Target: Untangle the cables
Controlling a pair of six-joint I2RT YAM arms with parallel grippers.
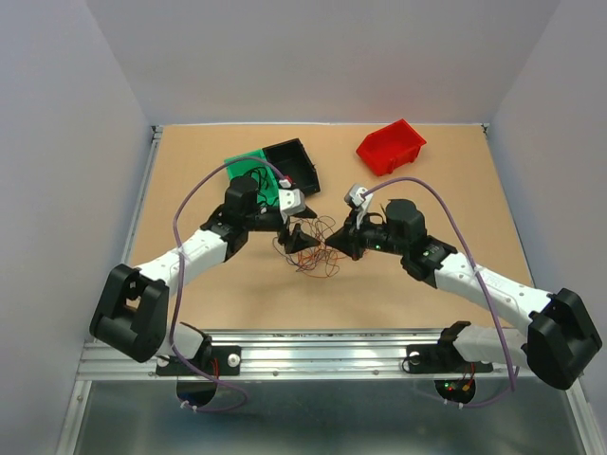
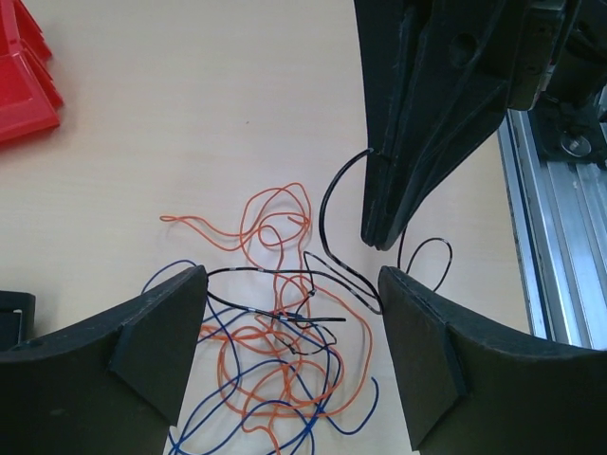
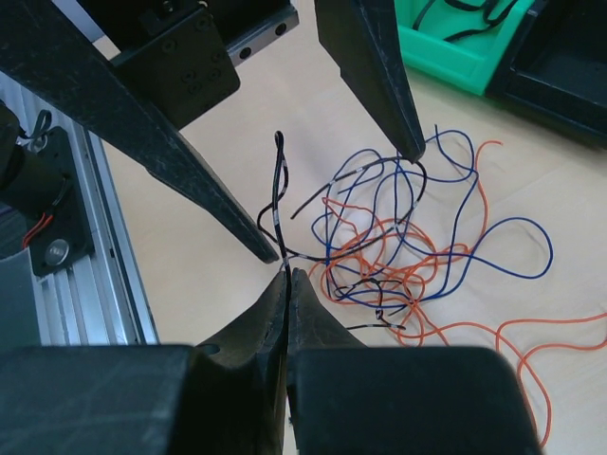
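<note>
The cables (image 1: 315, 250) are a loose tangle of thin orange, blue and black wires on the tabletop between the two arms. My left gripper (image 2: 292, 277) hangs open well above the pile (image 2: 275, 351), one finger on each side of it, holding nothing. My right gripper (image 3: 287, 275) is shut on a black cable (image 3: 276, 204), which stands up from its fingertips. In the left wrist view the right gripper (image 2: 379, 242) points down just beyond my left fingers, with the black cable (image 2: 324, 213) looping out beside its tip. The two grippers (image 1: 302, 237) (image 1: 346, 245) are close together.
A green bin (image 1: 248, 171) holding dark wires and a black bin (image 1: 294, 163) stand behind the left arm. A red bin (image 1: 391, 147) sits at the back right. The aluminium rail (image 1: 313, 351) runs along the near edge. Lavender arm cords (image 1: 190, 204) arc over both arms.
</note>
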